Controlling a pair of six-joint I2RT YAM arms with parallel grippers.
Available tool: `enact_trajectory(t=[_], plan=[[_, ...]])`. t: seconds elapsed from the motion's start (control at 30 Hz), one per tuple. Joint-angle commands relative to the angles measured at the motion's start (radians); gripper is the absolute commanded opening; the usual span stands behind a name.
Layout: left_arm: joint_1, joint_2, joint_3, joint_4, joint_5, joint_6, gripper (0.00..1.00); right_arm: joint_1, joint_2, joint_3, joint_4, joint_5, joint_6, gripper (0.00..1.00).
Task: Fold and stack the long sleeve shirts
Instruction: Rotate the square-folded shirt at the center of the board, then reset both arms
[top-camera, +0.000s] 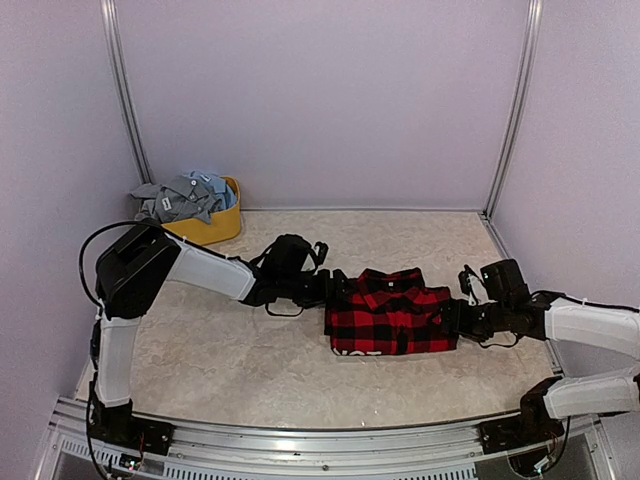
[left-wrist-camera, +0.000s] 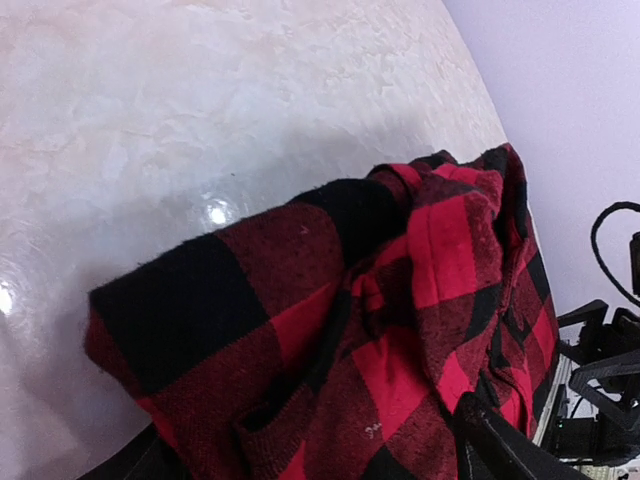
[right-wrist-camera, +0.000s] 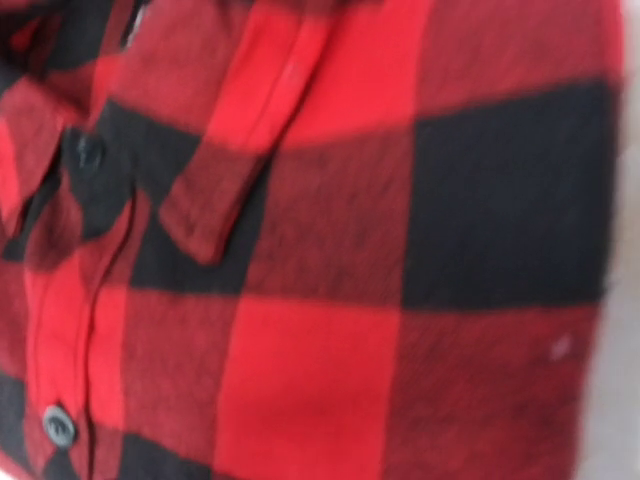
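Observation:
A red-and-black check long sleeve shirt (top-camera: 390, 312) lies folded into a compact block at the table's middle, collar toward the back, with a white mark at its near edge. My left gripper (top-camera: 333, 290) is at the shirt's left edge. In the left wrist view its dark fingers (left-wrist-camera: 500, 445) stand wide apart, open, with bunched flannel (left-wrist-camera: 330, 300) between them. My right gripper (top-camera: 447, 320) is just above the shirt's right edge. Its wrist view is filled by the button placket and collar, and no fingers show there. Grey and pale blue shirts (top-camera: 180, 198) are heaped in the tub.
A yellow oval tub (top-camera: 222, 228) stands in the back left corner against the wall. Lilac walls close in the table on three sides, with metal posts (top-camera: 510, 110) at the corners. Bare marbled tabletop (top-camera: 230, 350) lies in front of and behind the folded shirt.

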Motion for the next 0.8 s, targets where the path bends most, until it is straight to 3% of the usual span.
enact_trajectory(t=[0.0, 0.2, 0.47, 0.77], plan=[[0.032, -0.054, -0.033, -0.058, -0.072, 0.066, 0.84, -0.007, -0.008, 0.123, -0.149, 0.144, -0.039, 0.85], [0.076, -0.276, -0.205, -0.089, -0.249, 0.172, 0.92, -0.066, -0.042, 0.230, -0.222, 0.261, -0.145, 0.89], [0.099, -0.660, -0.333, -0.241, -0.572, 0.343, 0.99, -0.125, -0.050, 0.371, -0.223, 0.264, -0.332, 0.92], [0.237, -1.024, -0.447, -0.351, -0.672, 0.360, 0.99, -0.145, 0.005, 0.480, -0.095, 0.236, -0.488, 0.99]])
